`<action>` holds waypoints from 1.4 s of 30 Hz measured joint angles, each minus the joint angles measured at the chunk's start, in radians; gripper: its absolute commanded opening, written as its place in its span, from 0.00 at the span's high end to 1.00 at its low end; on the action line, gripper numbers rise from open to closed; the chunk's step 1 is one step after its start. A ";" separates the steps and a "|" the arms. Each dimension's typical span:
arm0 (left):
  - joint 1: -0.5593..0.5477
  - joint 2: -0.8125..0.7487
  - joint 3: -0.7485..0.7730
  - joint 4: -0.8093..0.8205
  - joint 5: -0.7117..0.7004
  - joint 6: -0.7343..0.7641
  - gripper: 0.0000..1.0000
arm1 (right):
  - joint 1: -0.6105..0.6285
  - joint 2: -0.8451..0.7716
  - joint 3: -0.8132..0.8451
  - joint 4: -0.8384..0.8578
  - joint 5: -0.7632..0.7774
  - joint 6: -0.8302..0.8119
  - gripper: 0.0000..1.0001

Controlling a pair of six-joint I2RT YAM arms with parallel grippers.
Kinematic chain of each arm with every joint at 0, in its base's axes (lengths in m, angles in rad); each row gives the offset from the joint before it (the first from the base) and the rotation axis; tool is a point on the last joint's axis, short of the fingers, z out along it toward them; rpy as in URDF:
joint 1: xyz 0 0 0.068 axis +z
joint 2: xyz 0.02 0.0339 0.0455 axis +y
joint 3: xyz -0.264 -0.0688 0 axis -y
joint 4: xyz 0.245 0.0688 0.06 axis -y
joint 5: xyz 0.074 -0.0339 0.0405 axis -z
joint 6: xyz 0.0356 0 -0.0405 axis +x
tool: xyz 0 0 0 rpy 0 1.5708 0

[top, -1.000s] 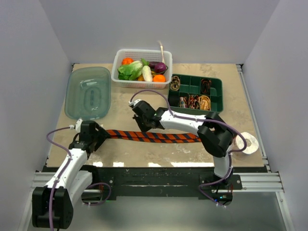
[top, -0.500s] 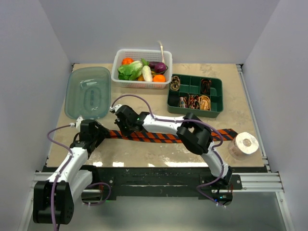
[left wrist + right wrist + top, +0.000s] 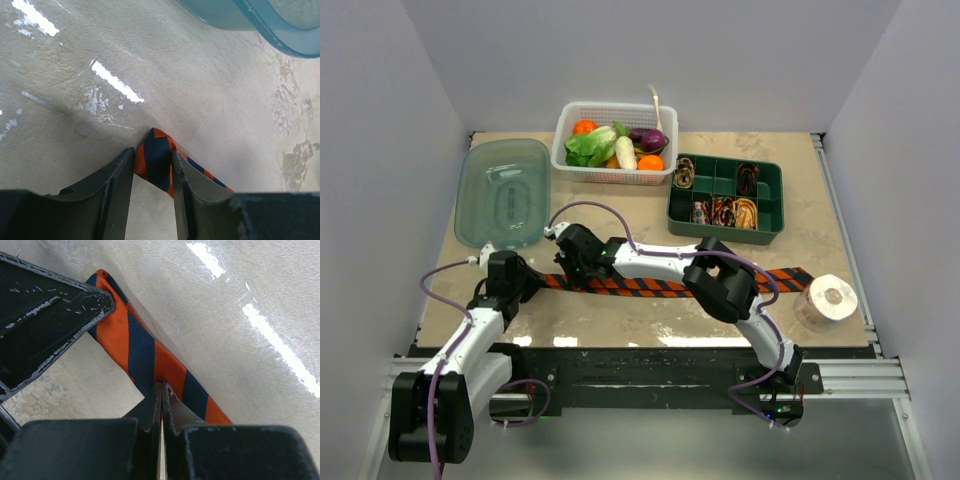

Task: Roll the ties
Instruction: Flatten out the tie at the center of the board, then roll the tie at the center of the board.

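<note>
An orange-and-dark-blue striped tie (image 3: 650, 285) lies flat across the table's front, left to right. Its narrow left end (image 3: 159, 145) sits between my left gripper's (image 3: 153, 151) fingers, and both touch its edges. In the top view the left gripper (image 3: 525, 280) is at that end. My right gripper (image 3: 575, 268) is just to its right. The right gripper (image 3: 161, 385) has its jaws shut together, tips resting on the tie (image 3: 140, 347). The left gripper's finger (image 3: 45, 305) shows close beside it. Brown coiled ties (image 3: 745, 212) sit in the green tray.
A teal plastic lid (image 3: 502, 192) lies at the back left. Behind the tie stands a white basket (image 3: 615, 105) of vegetables, with a green compartment tray (image 3: 775, 200) to its right. A white tape roll (image 3: 827, 298) stands at the tie's right end.
The right gripper has moved left along the tie, up close to the left gripper. The left jaws have narrowed onto the tie's end.
</note>
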 measured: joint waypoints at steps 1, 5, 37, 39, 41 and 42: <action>0.000 -0.004 -0.003 0.001 0.000 0.000 0.62 | 0.000 0.001 0.000 0.000 0.000 0.001 1.00; 0.000 -0.018 -0.006 -0.012 0.002 0.002 0.68 | 0.000 0.002 0.002 -0.004 0.003 0.006 1.00; 0.000 -0.083 0.101 -0.197 -0.055 0.099 0.44 | -0.027 0.005 0.028 -0.078 0.051 0.033 1.00; 0.000 -0.069 0.091 -0.173 -0.049 0.096 0.47 | -0.037 0.005 0.025 -0.071 0.051 0.035 1.00; 0.000 -0.066 0.076 -0.159 -0.046 0.093 0.48 | -0.044 0.005 0.023 -0.066 0.049 0.037 1.00; 0.000 -0.069 0.070 -0.156 -0.046 0.093 0.49 | -0.047 0.005 0.022 -0.064 0.049 0.039 1.00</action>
